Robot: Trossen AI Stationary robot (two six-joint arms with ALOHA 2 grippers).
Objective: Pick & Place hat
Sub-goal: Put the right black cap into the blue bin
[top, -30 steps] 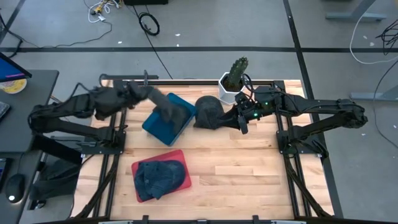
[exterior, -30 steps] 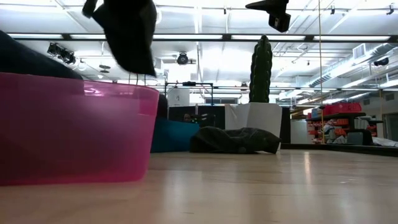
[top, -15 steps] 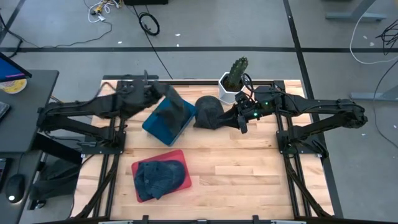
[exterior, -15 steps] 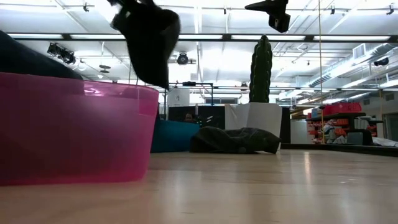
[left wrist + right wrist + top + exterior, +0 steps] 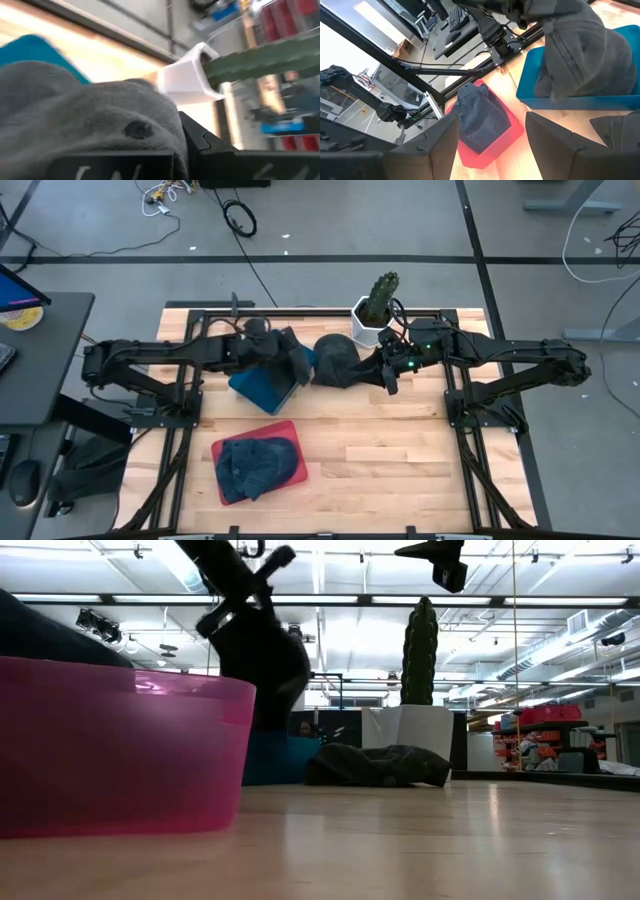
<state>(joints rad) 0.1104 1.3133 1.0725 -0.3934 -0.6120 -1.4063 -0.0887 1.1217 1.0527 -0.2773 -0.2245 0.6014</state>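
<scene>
Swung right over the blue bin (image 5: 262,380), the left gripper (image 5: 272,350) jaws clench the gray hat (image 5: 291,358) hanging lengthwise downward.

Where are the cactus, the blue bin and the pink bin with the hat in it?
cactus (image 5: 381,292), high view, on its green stem.
blue bin (image 5: 258,384), high view, on its bare floor.
pink bin (image 5: 304,471), high view, on its rim.

Two dark jointed arms; right arm (image 5: 500,355) shows green light, possibly cabling, near wrist.
</scene>
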